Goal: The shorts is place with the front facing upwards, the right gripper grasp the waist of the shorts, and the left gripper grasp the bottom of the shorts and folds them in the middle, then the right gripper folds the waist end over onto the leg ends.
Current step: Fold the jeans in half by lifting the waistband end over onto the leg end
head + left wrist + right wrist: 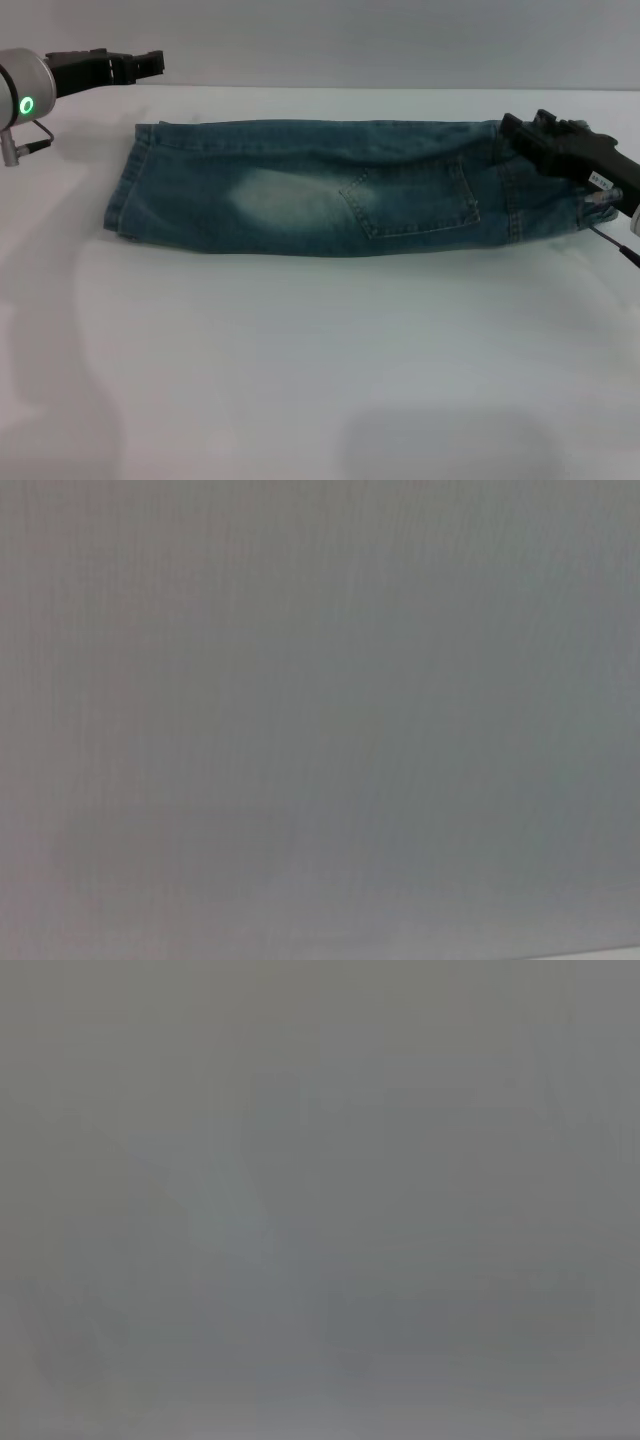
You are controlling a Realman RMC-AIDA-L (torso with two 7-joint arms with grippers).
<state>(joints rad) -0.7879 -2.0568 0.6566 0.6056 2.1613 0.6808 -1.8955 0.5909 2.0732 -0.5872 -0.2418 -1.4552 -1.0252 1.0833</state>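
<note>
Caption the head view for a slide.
Lengthwise-folded shorts on white table; right gripper at the waist, left gripper raised beyond the leg ends.

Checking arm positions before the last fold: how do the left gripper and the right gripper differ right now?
The left gripper, black on a silver-grey wrist with a green ring light, hangs apart from the long blue-green denim shorts, beyond their far left corner. The right gripper, all black with a white label, sits at the shorts' right end, overlapping the fabric. Both reach inward from the white table's sides.
</note>
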